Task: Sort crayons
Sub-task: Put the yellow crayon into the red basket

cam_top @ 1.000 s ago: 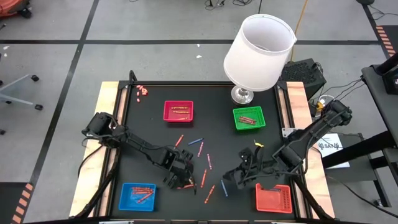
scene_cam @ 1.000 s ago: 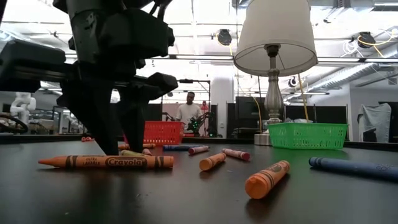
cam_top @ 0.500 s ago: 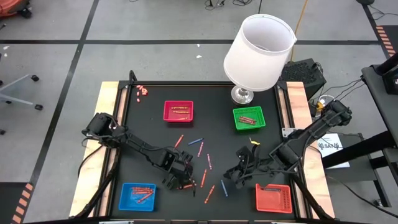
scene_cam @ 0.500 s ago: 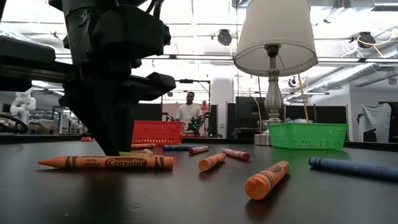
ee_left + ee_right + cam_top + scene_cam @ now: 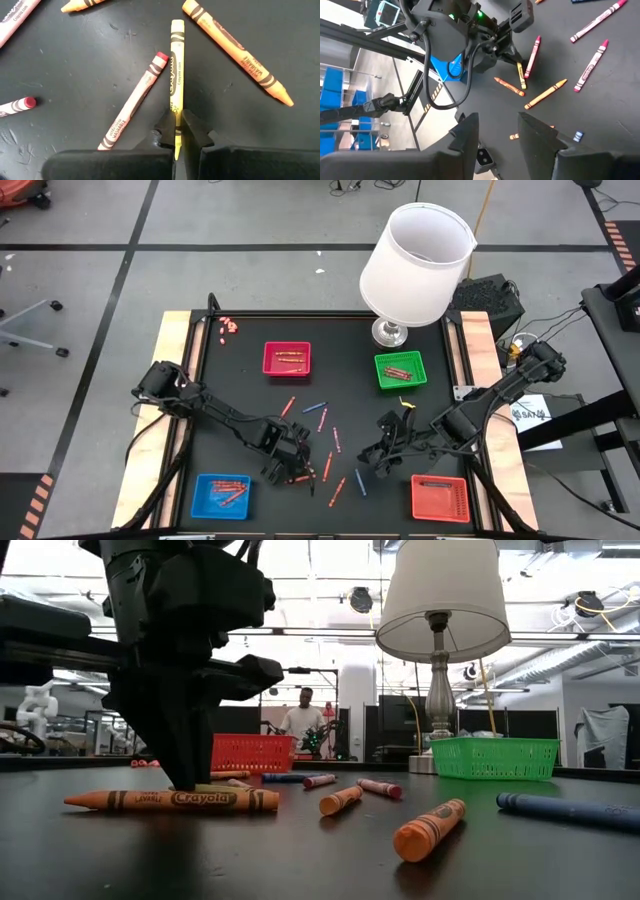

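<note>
Loose crayons (image 5: pixel 322 417) lie scattered on the black table (image 5: pixel 240 410), among them an orange one (image 5: pixel 170 800). My left gripper (image 5: pixel 176 134) stands low over the near middle (image 5: pixel 296 472), shut on a yellow crayon (image 5: pixel 177 70). A red crayon (image 5: pixel 135 105) and an orange crayon (image 5: pixel 235 50) lie on either side of the yellow one. My right gripper (image 5: pixel 372 463) hovers open to the right of it, above the table, with nothing between its fingers (image 5: pixel 467 132). My left gripper pinches the yellow crayon near one end (image 5: pixel 176 117) between its two fingertips. The fingers come from above, pointing down, and lie across the crayon. The rest of the crayon sticks out ahead of the fingers and lies flat on the table (image 5: pixel 215 786).
A red tray (image 5: pixel 287 359) and a green tray (image 5: pixel 401 370) stand at the far side, a blue tray (image 5: pixel 222 494) at the near left, another red tray (image 5: pixel 440 498) at the near right. A white-shaded lamp (image 5: pixel 415 265) stands at the far right.
My left gripper has shut its fingers on the yellow crayon, staying low at the same place. My right gripper has drawn a little away from the near-right red tray, toward the far edge, still open.
</note>
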Motion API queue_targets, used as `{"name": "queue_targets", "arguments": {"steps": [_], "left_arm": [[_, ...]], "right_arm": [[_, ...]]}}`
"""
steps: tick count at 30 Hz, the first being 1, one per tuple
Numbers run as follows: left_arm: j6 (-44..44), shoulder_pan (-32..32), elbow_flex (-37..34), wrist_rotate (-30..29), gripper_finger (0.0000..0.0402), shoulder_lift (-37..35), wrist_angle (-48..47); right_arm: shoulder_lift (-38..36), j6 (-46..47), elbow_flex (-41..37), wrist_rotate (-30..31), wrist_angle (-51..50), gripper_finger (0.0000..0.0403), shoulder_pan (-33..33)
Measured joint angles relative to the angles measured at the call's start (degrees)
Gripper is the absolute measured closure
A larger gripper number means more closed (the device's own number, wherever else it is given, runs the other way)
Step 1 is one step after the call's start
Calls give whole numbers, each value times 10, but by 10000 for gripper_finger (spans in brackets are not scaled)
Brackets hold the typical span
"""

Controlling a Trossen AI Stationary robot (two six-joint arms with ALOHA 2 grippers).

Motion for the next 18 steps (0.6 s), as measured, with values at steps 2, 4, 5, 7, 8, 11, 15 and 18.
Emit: {"name": "queue_targets", "arguments": {"steps": [2, 4, 5, 7, 8, 11, 15, 18], "left_arm": [[0, 0, 0, 2, 396, -6, -4], [0, 0, 0, 3, 396, -17, -6], [0, 0, 0, 4, 396, -25, -7], [0, 0, 0, 6, 396, -41, -15], [0, 0, 0, 9, 396, -50, -19], [0, 0, 0, 13, 396, -80, -37], [-1, 0, 0, 15, 396, -119, -53], [-20, 0, 0, 15, 396, -148, -49]], "right_arm": [[0, 2, 0, 0, 0, 282, 0], [0, 2, 0, 0, 0, 282, 0], [0, 2, 0, 0, 0, 282, 0], [0, 2, 0, 0, 0, 282, 0], [0, 2, 0, 0, 0, 282, 0], [0, -1, 0, 0, -4, 282, 0], [0, -2, 0, 0, -14, 282, -1], [0, -2, 0, 0, -24, 282, -1]]}}
